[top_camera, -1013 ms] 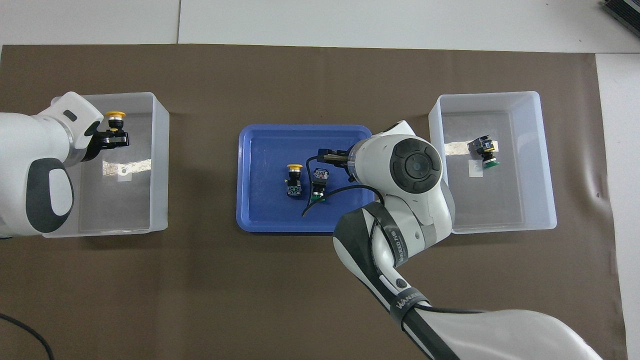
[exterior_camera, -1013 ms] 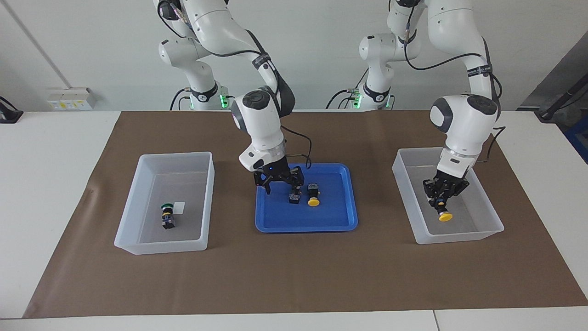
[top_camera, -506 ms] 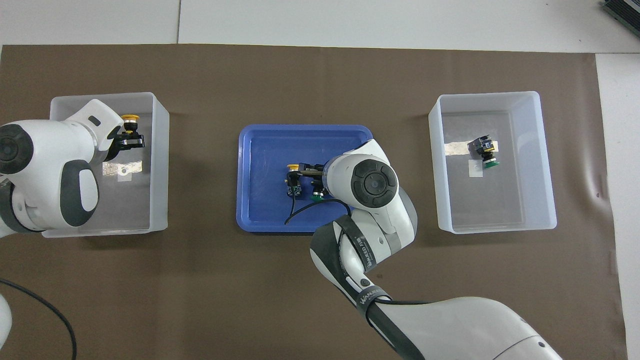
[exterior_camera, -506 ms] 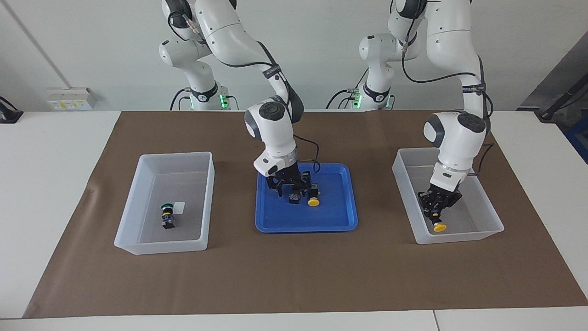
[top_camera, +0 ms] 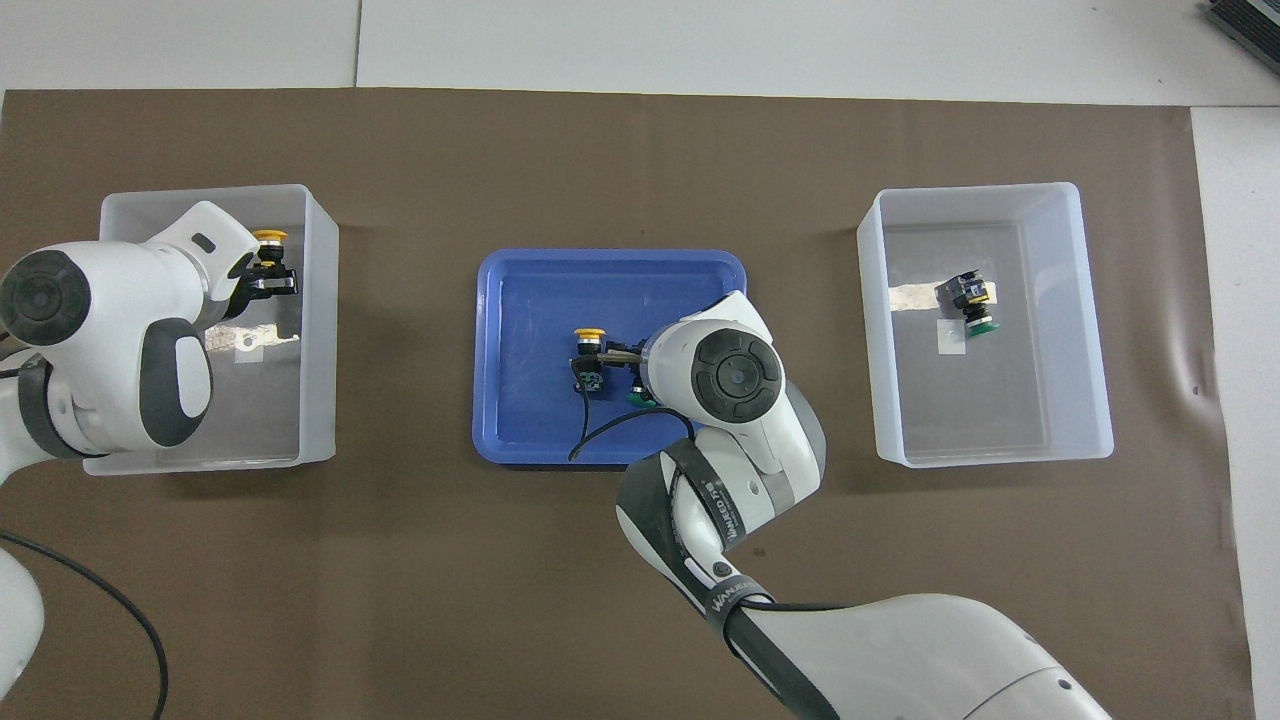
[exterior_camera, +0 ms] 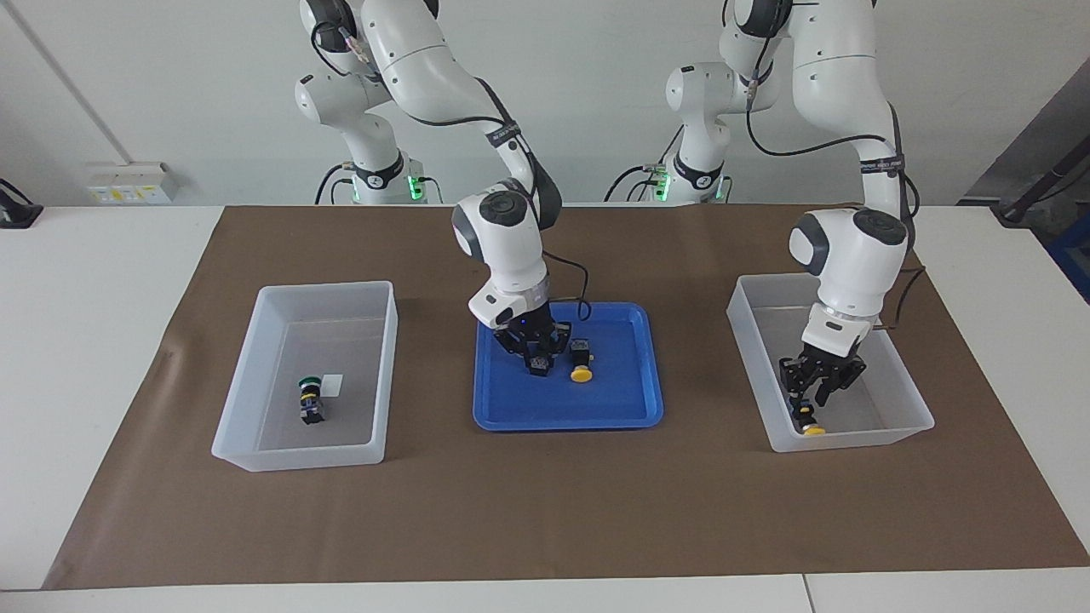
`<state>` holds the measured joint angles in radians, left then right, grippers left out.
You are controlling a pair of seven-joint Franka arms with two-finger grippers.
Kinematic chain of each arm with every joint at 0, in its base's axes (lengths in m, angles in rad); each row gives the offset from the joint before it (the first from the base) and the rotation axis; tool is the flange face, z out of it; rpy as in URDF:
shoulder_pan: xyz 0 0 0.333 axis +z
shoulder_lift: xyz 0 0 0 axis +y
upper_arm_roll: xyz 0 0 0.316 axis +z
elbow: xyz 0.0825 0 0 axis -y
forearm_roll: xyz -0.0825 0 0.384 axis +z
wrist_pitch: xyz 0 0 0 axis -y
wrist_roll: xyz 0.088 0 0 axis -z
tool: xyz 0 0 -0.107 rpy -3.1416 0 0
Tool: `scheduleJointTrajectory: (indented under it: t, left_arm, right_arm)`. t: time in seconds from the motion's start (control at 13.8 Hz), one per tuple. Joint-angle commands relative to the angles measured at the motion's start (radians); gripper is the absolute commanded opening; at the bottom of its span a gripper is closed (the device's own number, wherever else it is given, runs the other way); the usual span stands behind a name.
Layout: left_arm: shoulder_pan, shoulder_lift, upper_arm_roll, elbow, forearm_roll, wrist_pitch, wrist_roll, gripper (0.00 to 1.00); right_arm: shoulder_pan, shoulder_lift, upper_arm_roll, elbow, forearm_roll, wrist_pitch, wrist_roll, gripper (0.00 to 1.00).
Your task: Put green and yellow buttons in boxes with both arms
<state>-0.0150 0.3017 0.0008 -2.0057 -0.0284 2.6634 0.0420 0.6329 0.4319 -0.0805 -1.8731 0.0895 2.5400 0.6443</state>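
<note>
My right gripper (exterior_camera: 536,353) is low in the blue tray (exterior_camera: 613,409), its fingers closed around a green button (exterior_camera: 539,366) that lies on the tray floor; in the overhead view only its green cap (top_camera: 636,399) shows past the wrist. A yellow button (exterior_camera: 582,363) (top_camera: 588,350) lies beside it in the tray. My left gripper (exterior_camera: 819,390) is open inside the box (exterior_camera: 851,440) at the left arm's end, just above a yellow button (exterior_camera: 809,423) (top_camera: 268,240) that rests on the box floor. The other box (exterior_camera: 328,288) (top_camera: 975,190) holds a green button (exterior_camera: 310,400) (top_camera: 970,305).
The boxes and tray stand in a row on a brown mat (exterior_camera: 545,511) that covers the white table. A black cable (top_camera: 600,425) hangs from my right wrist over the tray.
My right gripper dropped onto the green button and narrowed its fingers around it. My left gripper lowered the yellow button to the box floor and let it go.
</note>
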Motion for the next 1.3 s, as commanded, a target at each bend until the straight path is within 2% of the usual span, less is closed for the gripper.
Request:
scheduleJointTrajectory:
  t: [0.0, 0.22, 0.36, 0.58, 0.72, 0.87, 1.01, 1.23]
  left_arm:
    - [0.007, -0.087, -0.005, 0.011, 0.012, -0.117, 0.013, 1.00]
    - [-0.008, -0.141, -0.015, 0.051, 0.012, -0.241, 0.004, 1.00]
    - [-0.054, -0.147, -0.024, 0.091, 0.012, -0.319, -0.017, 1.00]
    - [-0.179, -0.147, -0.025, 0.079, 0.013, -0.301, -0.160, 1.00]
    - [-0.274, -0.150, -0.025, 0.056, 0.013, -0.274, -0.218, 1.00]
    - [-0.354, -0.156, -0.025, 0.015, 0.013, -0.231, -0.275, 1.00]
    - [-0.426, -0.132, -0.027, -0.017, 0.013, -0.154, -0.319, 1.00]
    - [-0.532, -0.079, -0.027, -0.062, 0.013, -0.039, -0.381, 1.00]
  right_arm:
    - [-0.073, -0.088, -0.007, 0.058, -0.001, -0.175, -0.105, 0.00]
    - [-0.195, -0.159, -0.005, 0.124, 0.001, -0.338, -0.306, 0.00]
    - [-0.275, -0.180, -0.007, 0.132, 0.001, -0.377, -0.482, 0.00]
    - [-0.402, -0.186, -0.007, 0.115, 0.001, -0.391, -0.780, 0.00]
    - [-0.461, -0.211, -0.005, 0.050, 0.003, -0.373, -0.914, 0.00]
    - [-0.479, -0.251, -0.005, -0.061, 0.003, -0.321, -0.937, 0.00]
    - [-0.486, -0.278, -0.007, -0.164, 0.003, -0.250, -0.968, 0.00]
    - [-0.522, -0.280, -0.005, -0.241, 0.003, -0.176, -1.031, 0.00]
